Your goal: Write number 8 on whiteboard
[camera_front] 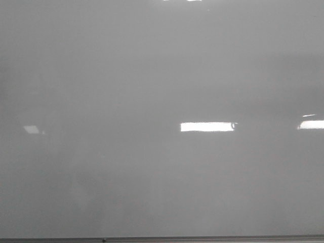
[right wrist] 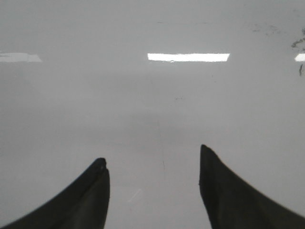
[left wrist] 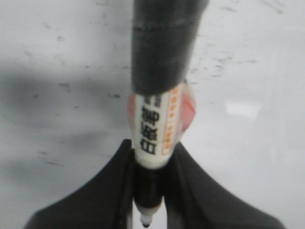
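Note:
The whiteboard [camera_front: 152, 76] fills the front view, glossy pale grey; no number 8 shows on it in any view. Neither gripper appears in the front view. In the left wrist view my left gripper [left wrist: 153, 143] is shut on a white marker [left wrist: 157, 129] with black print and an orange stripe. Its nib [left wrist: 146, 219] pokes out between the black fingers, and its dark wrapped end [left wrist: 162, 47] sticks out beyond them over the whiteboard [left wrist: 57, 57]. In the right wrist view my right gripper [right wrist: 151, 153] is open over the bare whiteboard [right wrist: 152, 105], with nothing between its fingers.
Bright rectangular light reflections [camera_front: 207, 126] lie on the board. A thin dark edge [camera_front: 162, 239] runs along the board's bottom. Faint ink smudges [left wrist: 214, 62] mark the surface near the marker, and a few dark specks [right wrist: 298, 43] show in the right wrist view.

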You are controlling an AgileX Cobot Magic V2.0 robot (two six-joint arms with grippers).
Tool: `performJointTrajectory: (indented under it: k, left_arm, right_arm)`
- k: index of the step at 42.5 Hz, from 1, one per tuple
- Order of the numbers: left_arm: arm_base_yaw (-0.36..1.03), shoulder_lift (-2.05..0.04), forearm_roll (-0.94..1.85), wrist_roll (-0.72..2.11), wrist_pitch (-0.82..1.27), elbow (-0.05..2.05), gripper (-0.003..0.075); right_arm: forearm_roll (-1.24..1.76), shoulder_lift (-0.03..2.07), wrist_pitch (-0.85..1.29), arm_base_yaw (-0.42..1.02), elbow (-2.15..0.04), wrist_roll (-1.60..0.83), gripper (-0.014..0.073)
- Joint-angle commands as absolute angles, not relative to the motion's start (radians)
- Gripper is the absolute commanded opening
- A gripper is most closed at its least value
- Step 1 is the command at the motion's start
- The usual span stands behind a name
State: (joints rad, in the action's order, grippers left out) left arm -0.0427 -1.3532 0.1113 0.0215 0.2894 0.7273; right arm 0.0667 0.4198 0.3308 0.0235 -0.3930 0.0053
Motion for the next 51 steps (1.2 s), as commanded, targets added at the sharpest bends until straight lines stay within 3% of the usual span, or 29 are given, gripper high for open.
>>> performJointTrajectory:
  k: [1, 15, 35, 51]
  left_arm:
    - [-0.029, -1.270, 0.107, 0.029, 0.326, 0.761, -0.0021]
    - [0.219, -1.250, 0.115, 0.297, 0.554, 0.847, -0.0021]
    - [0.714, -1.250, 0.115, 0.508, 0.650, 0.879, -0.0021]
    - [0.839, -1.250, 0.113, 0.513, 0.597, 0.879, -0.0021]
  right_arm:
    - [0.083, 0.437, 0.274, 0.026, -0.438, 0.000, 0.0447]
    - [0.097, 0.623, 0.495, 0.095, -0.606, -0.078, 0.0447]
    - [0.370, 0.962, 0.828, 0.433, -0.912, -0.608, 0.0447]
    - [0.494, 1.214, 0.860, 0.630, -1.122, -0.810, 0.0467]
